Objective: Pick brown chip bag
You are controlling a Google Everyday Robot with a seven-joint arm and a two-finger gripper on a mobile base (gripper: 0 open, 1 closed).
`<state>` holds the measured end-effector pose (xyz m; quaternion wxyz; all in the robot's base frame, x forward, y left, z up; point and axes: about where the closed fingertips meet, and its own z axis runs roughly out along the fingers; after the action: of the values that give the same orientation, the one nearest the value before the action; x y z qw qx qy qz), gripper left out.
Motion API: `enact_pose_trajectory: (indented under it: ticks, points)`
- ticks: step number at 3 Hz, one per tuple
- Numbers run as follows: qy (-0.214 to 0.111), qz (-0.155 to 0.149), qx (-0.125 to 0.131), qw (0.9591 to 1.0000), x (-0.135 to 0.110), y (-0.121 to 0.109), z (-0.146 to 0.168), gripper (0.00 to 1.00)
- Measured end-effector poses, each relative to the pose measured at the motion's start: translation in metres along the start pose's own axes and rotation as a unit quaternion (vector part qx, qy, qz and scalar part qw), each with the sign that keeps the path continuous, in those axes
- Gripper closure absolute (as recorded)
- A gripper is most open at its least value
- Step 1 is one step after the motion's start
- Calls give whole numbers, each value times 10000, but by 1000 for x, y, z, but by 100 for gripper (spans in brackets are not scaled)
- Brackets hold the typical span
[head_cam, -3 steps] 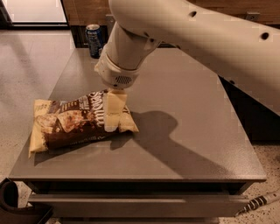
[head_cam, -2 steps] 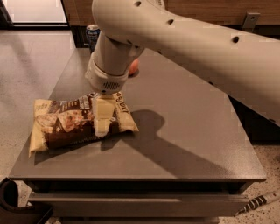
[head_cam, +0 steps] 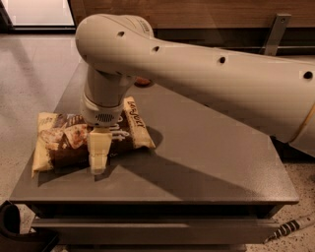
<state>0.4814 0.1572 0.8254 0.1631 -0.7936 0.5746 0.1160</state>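
A flat grey rectangular tabletop (head_cam: 206,162) filled most of the view, with a darker shelf or drawer front below its near edge. To the left lay a pale speckled floor (head_cam: 29,74), and a brown wooden wall panel (head_cam: 206,12) ran along the back of the room. A black-and-white striped cable (head_cam: 290,229) lay on the floor past the near right corner.

The large crinkly dark-brown chip bag with pale yellow ends (head_cam: 61,145) lay flat near the tabletop's near left corner, its long side roughly along the near edge. A small reddish round object (head_cam: 142,81) showed near the far edge, mostly covered by the arm.

The thick cream-coloured robot arm (head_cam: 211,83) reached in from the right, and its wrist turned downward over the bag. The pale gripper (head_cam: 97,165) pointed down at a slant at the bag's near edge, about midway along its length. It was not yet gripping the bag, but whether it was open or closed could not be told.

Compared with 0.7 s earlier, the gripper had shifted from the bag's right-hand part toward the near edge of the tabletop, and the arm covered more of the far side. The bag lay where it had been.
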Motion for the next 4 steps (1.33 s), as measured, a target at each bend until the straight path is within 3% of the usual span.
enact_pose_trajectory:
  ticks: [1, 4]
  points:
    - [7, -12, 5, 10000, 0, 0, -1, 18]
    - [18, -36, 6, 10000, -3, 2, -3, 88]
